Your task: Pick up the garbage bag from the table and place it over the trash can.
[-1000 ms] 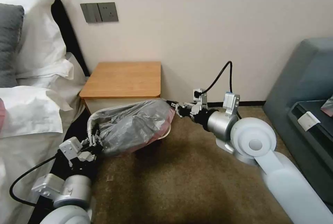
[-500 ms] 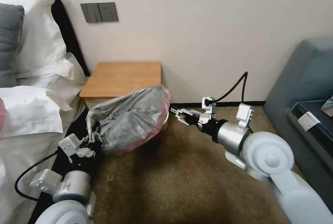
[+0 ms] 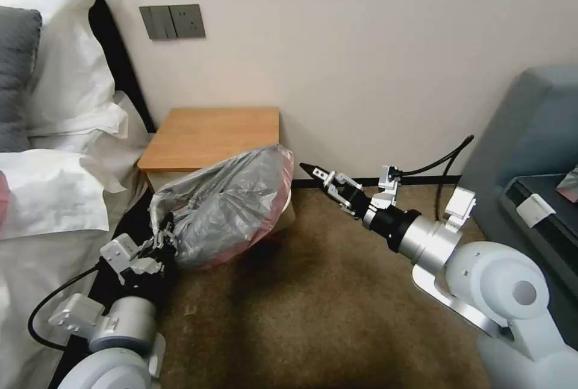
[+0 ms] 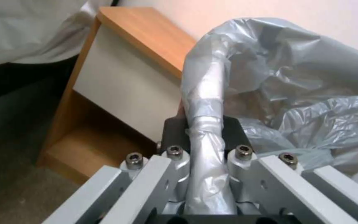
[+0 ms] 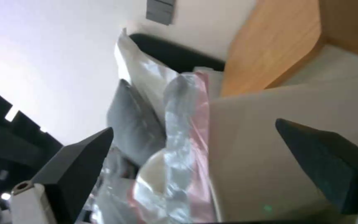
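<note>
One edge of the bag is clamped in the left gripper, and the bag's long axis slants up from there across the can beside the table. Just beyond the pinkish far rim, the right gripper hovers, fingers apart, the nearer arm to it.

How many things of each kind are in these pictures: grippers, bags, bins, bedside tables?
Grippers: 2, the left gripper shut on the garbage bag, the right gripper open beside it
Bags: 1, the garbage bag
Bins: 1, the trash can under the bag
Bedside tables: 1, the table
Total: 5
</note>
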